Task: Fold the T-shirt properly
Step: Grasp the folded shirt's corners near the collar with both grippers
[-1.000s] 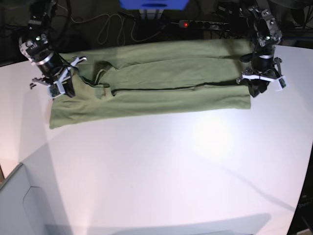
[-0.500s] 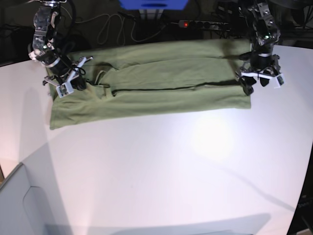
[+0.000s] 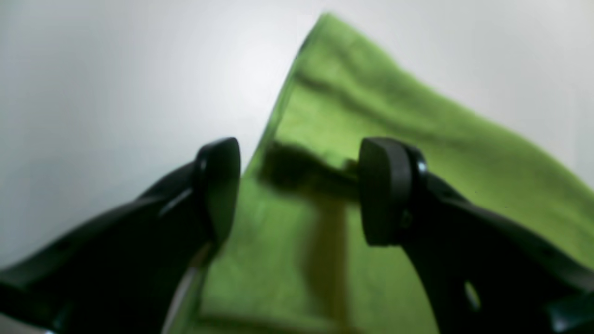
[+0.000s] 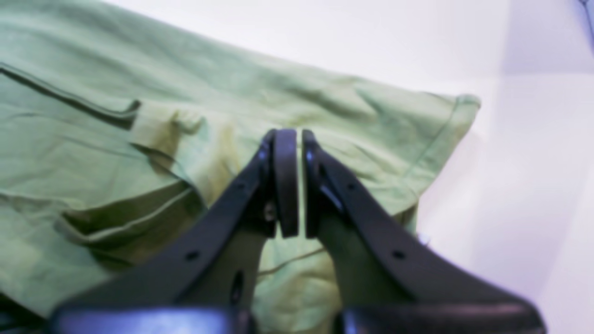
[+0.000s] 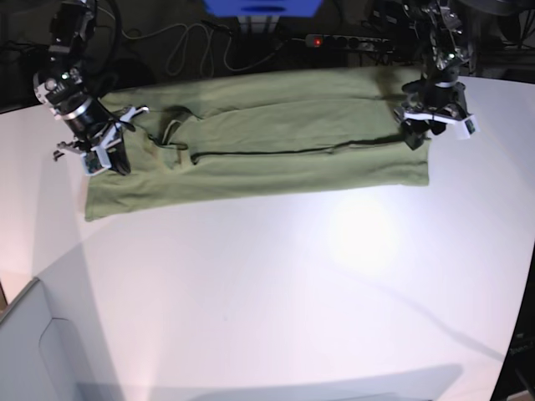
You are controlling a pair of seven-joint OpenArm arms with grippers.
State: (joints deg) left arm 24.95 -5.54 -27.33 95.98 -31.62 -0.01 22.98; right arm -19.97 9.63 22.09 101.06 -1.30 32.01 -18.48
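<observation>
The olive-green T-shirt lies on the white table as a long band folded lengthwise, with its sleeve and neck end at the left. My left gripper hovers over the shirt's right end. In the left wrist view that gripper is open, with only the cloth lying flat below and nothing between its fingers. My right gripper sits over the shirt's left end. Its pads are pressed together above the wrinkled cloth, and no fabric shows between them.
Behind the table's far edge lie a power strip with a red light, loose cables and a blue object. A grey surface fills the near left corner.
My left gripper has opened and drawn back a little toward the shirt's far right corner. The right gripper shifted slightly and stays shut. The shirt lies as before.
</observation>
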